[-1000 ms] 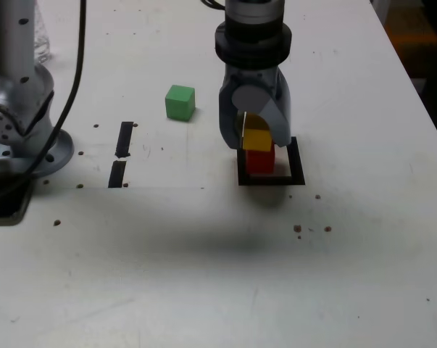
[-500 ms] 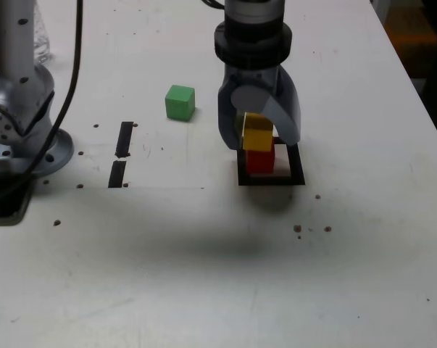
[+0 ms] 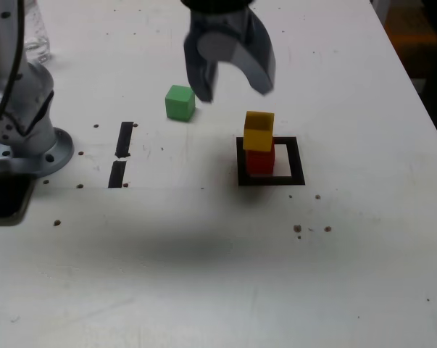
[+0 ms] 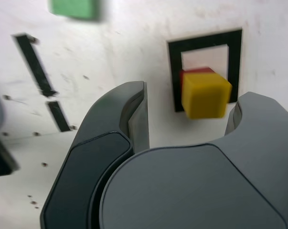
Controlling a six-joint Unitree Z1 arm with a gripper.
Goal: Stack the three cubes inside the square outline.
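Inside the square outline the yellow cube rests on the red cube, slightly askew. The green cube lies alone on the table, toward the exterior view's left of the outline. My gripper hangs open and empty, raised above the table between the green cube and the stack, touching neither.
The arm's grey base stands at the exterior view's left edge with a black cable beside it. Two short black tape strips lie between the base and the cubes. Small dark specks dot the white table.
My gripper opened around the yellow cube, left it on the red cube, then rose and shifted toward the exterior view's left, toward the green cube.
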